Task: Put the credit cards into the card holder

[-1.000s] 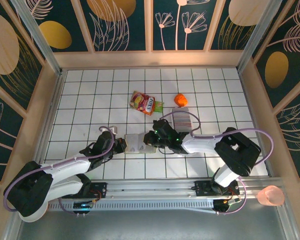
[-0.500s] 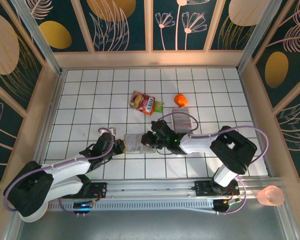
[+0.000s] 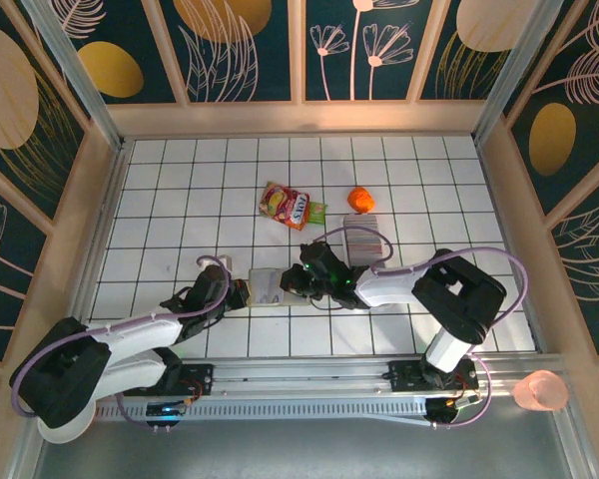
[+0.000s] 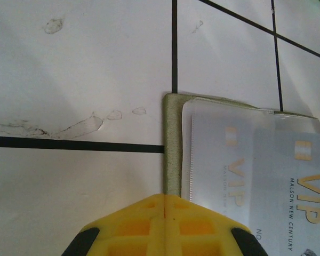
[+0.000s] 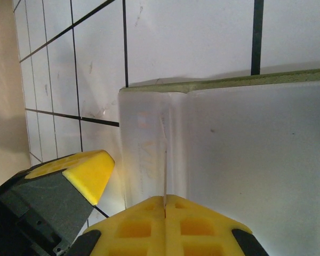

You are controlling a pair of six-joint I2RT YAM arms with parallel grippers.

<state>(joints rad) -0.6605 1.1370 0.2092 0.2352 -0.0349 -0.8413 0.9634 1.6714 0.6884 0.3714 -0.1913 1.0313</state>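
The card holder (image 3: 269,286) lies open on the tiles, with an olive edge (image 4: 172,144) and a pale inside (image 5: 245,149). My left gripper (image 3: 242,293) is shut, its yellow tips (image 4: 165,198) resting on the holder's olive left edge. My right gripper (image 3: 296,283) is shut on one credit card, seen edge-on (image 5: 165,160) running from the fingertips (image 5: 165,198) into the holder's clear pocket. From the left wrist that pale "VIP" card (image 4: 296,197) stands tilted over the holder's inside. The other credit cards (image 3: 360,239) stand as a striped block behind the right arm.
A colourful snack packet (image 3: 292,206) and a small orange object (image 3: 359,200) lie further back on the tiled table. A pink cup (image 3: 541,391) sits off the table at the near right. Wooden walls enclose the table on three sides.
The right gripper has slid a little to the left with the card, further over the holder. The left arm has hardly moved.
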